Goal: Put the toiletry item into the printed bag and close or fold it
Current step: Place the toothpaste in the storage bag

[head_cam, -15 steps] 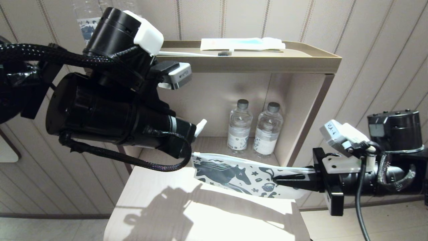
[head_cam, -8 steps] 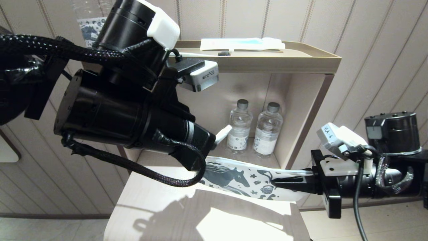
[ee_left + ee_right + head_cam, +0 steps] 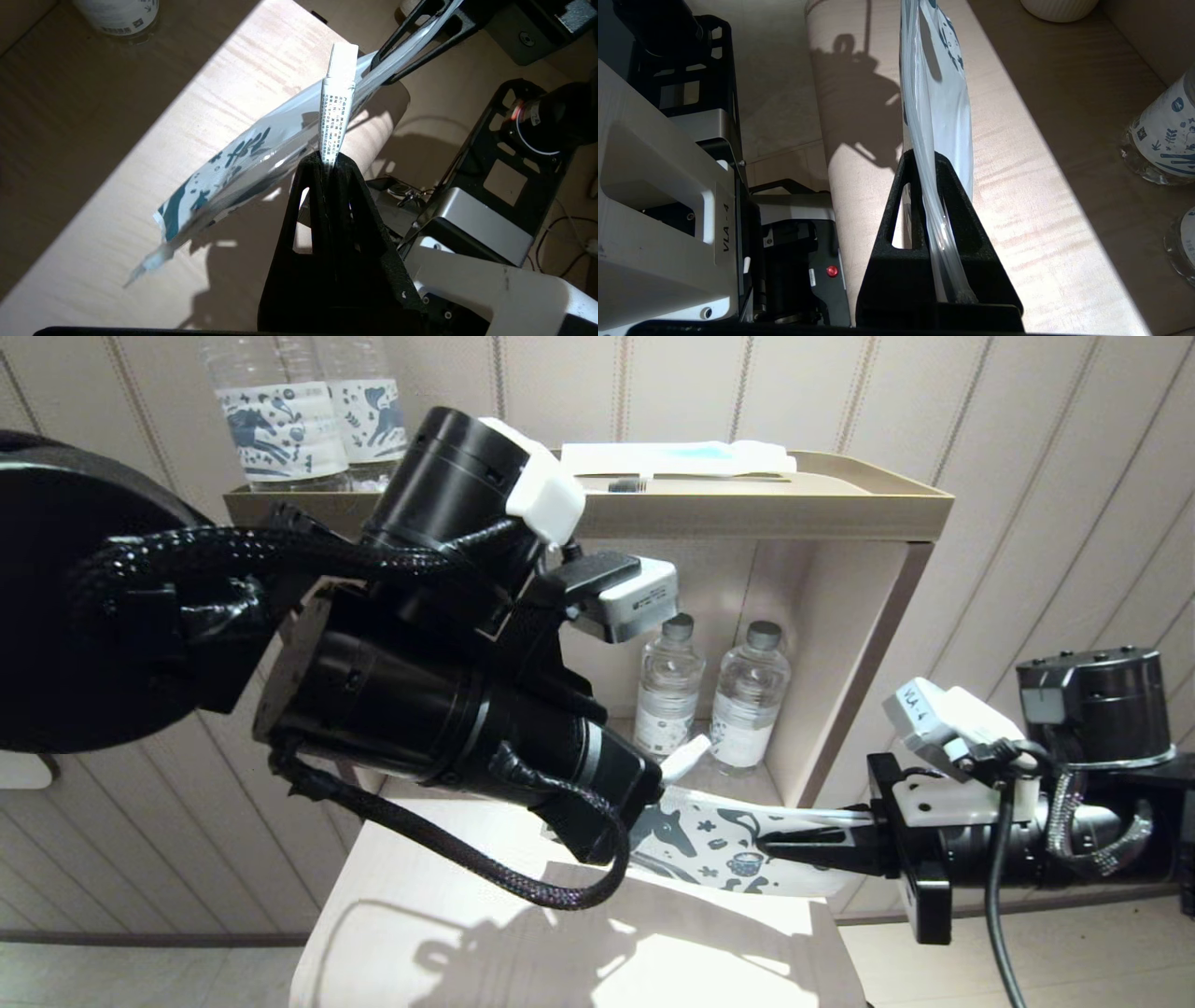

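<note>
Two clear water bottles [image 3: 308, 415] with horse-print labels: on the left end of the shelf unit's top tray [image 3: 878, 499], against the wall.

Left arm: reaches in from the left across the light wooden bench [image 3: 467, 933]. Left hand [image 3: 329, 161]: fingers pressed together, pinching a small white item [image 3: 337, 100]. The item looks more like a narrow tube or sachet with a printed body and a plain flat end than a comb, though little of it shows. Its white tip [image 3: 686, 756] pokes out just above the bag.

Printed bag [image 3: 724, 840]: white pouch with a dark horse and doodles, held level above the bench. Its left end is hidden behind the left hand in the head view. In the left wrist view the item crosses the bag's upper edge; whether it is inside cannot be told.

Two small water bottles [image 3: 709, 695]: upright side by side in the open compartment behind the bag.

Toothbrush [image 3: 644, 483] and flat white-and-blue packet [image 3: 677, 455]: lying on the top tray.

Right hand [image 3: 780, 845]: enters level from the right, fingers clamped on the bag's right end.
</note>
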Tool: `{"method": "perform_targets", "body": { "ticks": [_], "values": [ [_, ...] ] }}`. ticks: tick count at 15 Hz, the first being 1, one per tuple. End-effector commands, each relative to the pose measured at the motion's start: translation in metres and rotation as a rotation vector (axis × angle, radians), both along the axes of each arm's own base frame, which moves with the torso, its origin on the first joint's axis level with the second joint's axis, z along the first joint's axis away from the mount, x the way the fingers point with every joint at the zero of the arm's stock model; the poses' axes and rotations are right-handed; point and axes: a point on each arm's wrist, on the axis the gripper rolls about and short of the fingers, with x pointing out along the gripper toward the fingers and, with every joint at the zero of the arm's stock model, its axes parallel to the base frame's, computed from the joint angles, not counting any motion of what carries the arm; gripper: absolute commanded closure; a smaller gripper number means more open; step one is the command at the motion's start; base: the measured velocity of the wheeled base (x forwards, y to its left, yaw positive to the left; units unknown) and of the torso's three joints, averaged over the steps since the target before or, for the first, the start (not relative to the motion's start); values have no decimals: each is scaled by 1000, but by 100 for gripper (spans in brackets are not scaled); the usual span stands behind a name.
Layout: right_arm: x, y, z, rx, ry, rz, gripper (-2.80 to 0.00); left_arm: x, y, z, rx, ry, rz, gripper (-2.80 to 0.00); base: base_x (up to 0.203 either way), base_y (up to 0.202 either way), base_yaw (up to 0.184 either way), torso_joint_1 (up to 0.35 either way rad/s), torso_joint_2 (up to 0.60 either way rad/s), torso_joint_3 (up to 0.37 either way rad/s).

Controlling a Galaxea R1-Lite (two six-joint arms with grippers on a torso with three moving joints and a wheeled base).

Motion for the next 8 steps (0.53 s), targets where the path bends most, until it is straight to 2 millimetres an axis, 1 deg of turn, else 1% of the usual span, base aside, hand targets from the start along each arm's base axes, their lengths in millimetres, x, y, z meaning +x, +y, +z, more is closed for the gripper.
{"method": "perform_targets", "body": {
  "ticks": [1,8],
  "values": [
    [0,0,0,2,-3,6,0,6,-8,-11,25,-2,-14,0,0,0,0,0,0,0],
    [2,0,-1,0,3,5,0,5,-7,-18,56,-20,-40,0,0,0,0,0,0,0]
  ]
}}
